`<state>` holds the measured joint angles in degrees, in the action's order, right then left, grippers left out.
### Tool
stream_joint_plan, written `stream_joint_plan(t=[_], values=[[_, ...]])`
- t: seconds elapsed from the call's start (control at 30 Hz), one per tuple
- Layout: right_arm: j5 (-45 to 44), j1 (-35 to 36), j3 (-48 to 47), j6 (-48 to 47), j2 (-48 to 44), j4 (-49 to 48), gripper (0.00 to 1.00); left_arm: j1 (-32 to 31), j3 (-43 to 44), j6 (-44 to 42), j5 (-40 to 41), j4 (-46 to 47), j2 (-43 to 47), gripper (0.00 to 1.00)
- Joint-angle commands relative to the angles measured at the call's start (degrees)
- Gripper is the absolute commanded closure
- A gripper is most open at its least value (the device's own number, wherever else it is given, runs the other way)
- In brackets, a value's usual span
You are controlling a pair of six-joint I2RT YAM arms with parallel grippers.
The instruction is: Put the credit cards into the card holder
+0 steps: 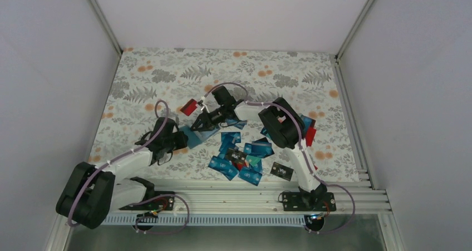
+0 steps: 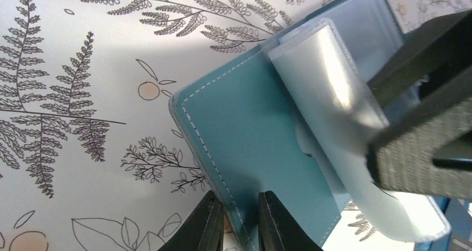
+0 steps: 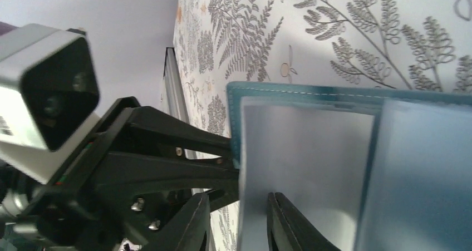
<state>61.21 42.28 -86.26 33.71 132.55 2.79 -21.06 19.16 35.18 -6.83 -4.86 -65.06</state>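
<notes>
Teal-blue soft card holder [image 2: 250, 134]: matt, leather-like skin, pale stitching along the edge.
Clear plastic pocket sleeves [image 2: 328, 89] inside it: frosted, smooth, faintly shiny.
Blue and teal plastic credit cards [image 1: 245, 156], right of it: glossy.
Fern-printed table cover [image 1: 167, 73]: matt, smooth.
Silver metal rails [image 1: 234, 192] at near edge: bare, dull sheen.
Grey finger pad [image 2: 423, 162] of right gripper [image 3: 238, 198]: ribbed, rough.

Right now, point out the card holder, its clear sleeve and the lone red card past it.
card holder [image 2: 250, 134], left wrist view, on its teal cover.
clear sleeve [image 2: 317, 84], left wrist view, on its raised middle.
lone red card [image 1: 189, 107], top external view, on its face.
</notes>
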Motion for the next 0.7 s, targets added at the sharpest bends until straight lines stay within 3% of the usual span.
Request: stream_joint_plan(t=[0.0,0.23,0.5,0.67], values=[[1.63,1.32,0.41,-0.02,-2.72,-1.49,0.75,-0.21,0.96,-0.69,2.15,3.04,-2.86,0.84],[2.11,2.01,-0.72,-0.8,0.18,-0.74,0.69,-0.2,1.74,-0.2,1.26,6.15,-8.43,0.9],[-2.13,1.94,-0.15,-2.42,3.54,1.48,0.85,-0.21,3.59,-0.11,3.87,-1.55,-2.54,0.89],[-5.41,1.93,-0.18,-3.36,4.94,3.34,0.84,-0.21,6.35,-0.29,4.02,-6.79,2.52,0.87]])
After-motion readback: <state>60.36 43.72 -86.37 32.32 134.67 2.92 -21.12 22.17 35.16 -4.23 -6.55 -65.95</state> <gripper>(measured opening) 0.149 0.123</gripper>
